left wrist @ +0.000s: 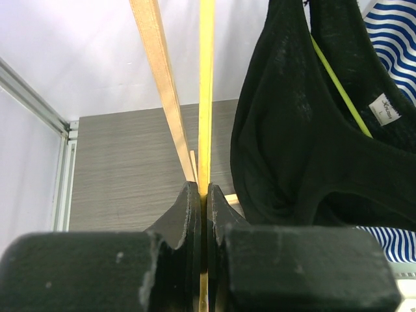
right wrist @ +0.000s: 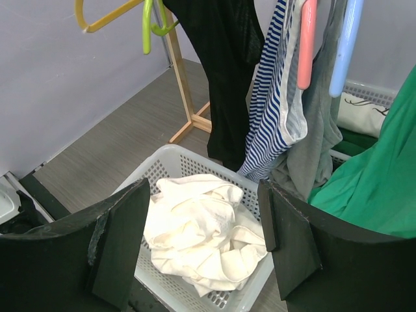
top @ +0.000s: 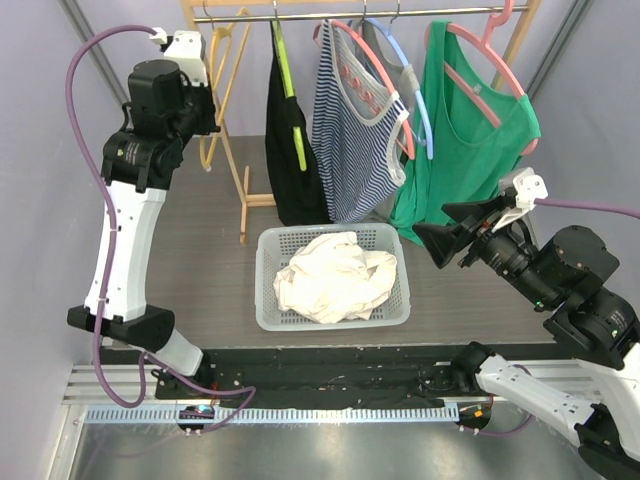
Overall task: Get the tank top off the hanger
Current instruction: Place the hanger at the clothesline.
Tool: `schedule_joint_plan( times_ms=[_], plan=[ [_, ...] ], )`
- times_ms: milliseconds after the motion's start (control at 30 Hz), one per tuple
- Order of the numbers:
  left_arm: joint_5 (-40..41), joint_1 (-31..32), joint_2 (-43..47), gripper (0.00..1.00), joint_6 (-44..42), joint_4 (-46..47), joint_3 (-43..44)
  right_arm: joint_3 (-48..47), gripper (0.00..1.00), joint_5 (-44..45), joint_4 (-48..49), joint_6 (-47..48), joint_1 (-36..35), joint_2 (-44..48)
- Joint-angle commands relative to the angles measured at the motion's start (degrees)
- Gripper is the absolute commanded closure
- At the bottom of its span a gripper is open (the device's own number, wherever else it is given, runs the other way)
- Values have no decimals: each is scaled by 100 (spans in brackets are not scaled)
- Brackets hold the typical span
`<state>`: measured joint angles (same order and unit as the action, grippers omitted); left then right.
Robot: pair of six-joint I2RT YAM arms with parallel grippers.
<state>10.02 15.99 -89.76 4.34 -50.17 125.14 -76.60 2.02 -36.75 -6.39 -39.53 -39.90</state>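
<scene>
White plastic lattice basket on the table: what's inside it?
A crumpled cream-white cloth fills most of the white plastic lattice basket. Whether anything lies beneath the cloth cannot be seen, since it covers the basket floor.

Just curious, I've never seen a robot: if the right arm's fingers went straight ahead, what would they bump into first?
Probably the black tank top hanging on the rack; it sits straight ahead of the right gripper's open fingers. Depth is unclear, so another hanging garment could come first.

tank tops point(top: 345, 150) hang on the rack point(top: 241, 200), behind the basket point(top: 265, 290).
</scene>
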Motion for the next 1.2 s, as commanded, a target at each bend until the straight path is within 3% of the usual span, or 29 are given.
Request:
schedule_joint_plan(
  times_ms=[0, 733, 867, 900, 967, 1000, 1167],
  plan=[
    [17, -52, -7, 100, 93, 385, 90, 40, 25, 88, 80, 103, 15, 44],
    [-149, -105, -60, 100, 32, 324, -253, -48, 26, 114, 168, 16, 15, -52],
    [-316, -105, 72, 78, 76, 289, -245, -144, 26, 220, 467, -169, 7, -569],
    [-404, -105, 168, 46, 85, 297, -297, -319, 26, 237, 519, -204, 15, -728],
    [-492, -105, 283, 4, 102, 289, -341, -557, 26, 211, 634, -248, 7, -1306],
    [-545, -105, 335, 0, 128, 289, -385, -828, 26, 185, 660, -266, 7, -1484],
    [-659, -105, 862, 0, 164, 324, -552, -1646, 25, 149, 1099, -222, 7, -2548]
  ],
)
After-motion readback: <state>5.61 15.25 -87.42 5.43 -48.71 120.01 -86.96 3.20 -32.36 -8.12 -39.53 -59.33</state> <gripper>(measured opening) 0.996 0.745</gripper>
